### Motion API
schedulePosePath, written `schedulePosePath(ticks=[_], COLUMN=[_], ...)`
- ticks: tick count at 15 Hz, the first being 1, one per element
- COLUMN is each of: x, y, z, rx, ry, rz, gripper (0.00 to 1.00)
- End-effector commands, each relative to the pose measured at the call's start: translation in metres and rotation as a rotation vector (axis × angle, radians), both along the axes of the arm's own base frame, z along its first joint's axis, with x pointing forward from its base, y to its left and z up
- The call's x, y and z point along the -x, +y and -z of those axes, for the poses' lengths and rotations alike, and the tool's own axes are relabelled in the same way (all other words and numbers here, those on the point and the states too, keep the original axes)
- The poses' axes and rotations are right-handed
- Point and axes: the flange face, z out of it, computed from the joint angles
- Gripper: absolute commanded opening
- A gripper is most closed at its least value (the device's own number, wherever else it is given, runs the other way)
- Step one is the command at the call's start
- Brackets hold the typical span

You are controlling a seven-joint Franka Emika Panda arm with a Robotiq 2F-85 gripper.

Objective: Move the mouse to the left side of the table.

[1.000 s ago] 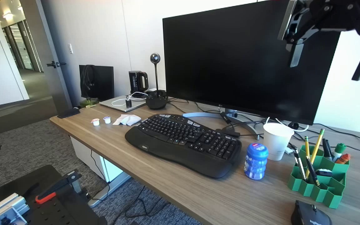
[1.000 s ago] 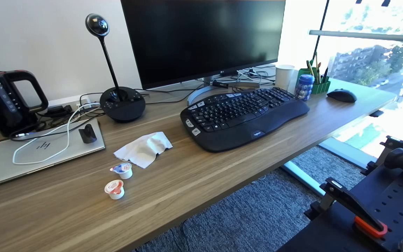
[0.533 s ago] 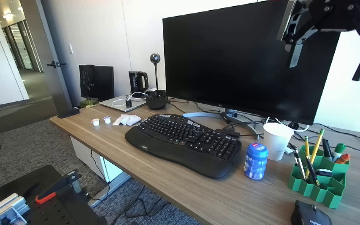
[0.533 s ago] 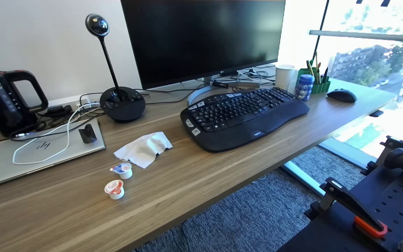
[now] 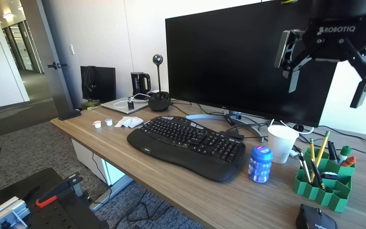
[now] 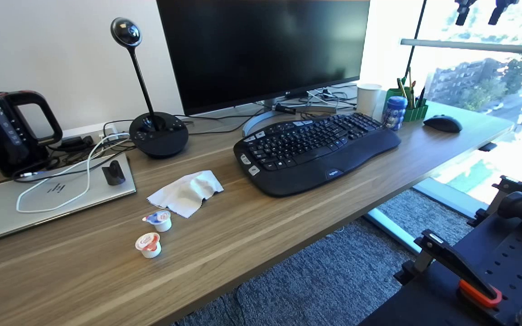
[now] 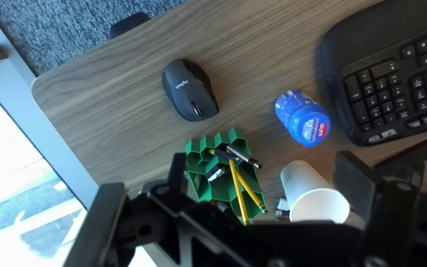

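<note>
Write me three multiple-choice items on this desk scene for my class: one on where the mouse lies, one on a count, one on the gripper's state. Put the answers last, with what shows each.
1. Where does the mouse lie?
A. On the keyboard
B. On the table, beside the green pen holder
C. On the floor

2. How many small lidded cups stand near the white cloth?
A. Four
B. Six
C. Two

3. What state is the gripper in?
A. Open, holding nothing
B. Shut on the mouse
C. Shut on the keyboard

Answers
1: B, since the wrist view shows it on the wood, close to the holder but apart from it.
2: C, since both exterior views show two, one with reddish lid markings, one with bluish.
3: A, since its jaws stand wide apart with nothing between them.
</note>
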Motion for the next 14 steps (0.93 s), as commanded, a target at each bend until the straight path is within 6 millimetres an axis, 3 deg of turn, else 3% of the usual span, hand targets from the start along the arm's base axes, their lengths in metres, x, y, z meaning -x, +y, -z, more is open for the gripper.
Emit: schedulePosePath(ticks=[1, 6, 14], x=[0.004, 0.006, 0.013], y=[0.002, -0.009, -0.049], z=[0.022, 0.057, 0.099], rx=[0.001, 0.007, 0.027], ry=[0.036, 0.112, 0.201], rz=[-0.013, 0.004, 0.029], gripper=[1.00, 1.00, 1.00])
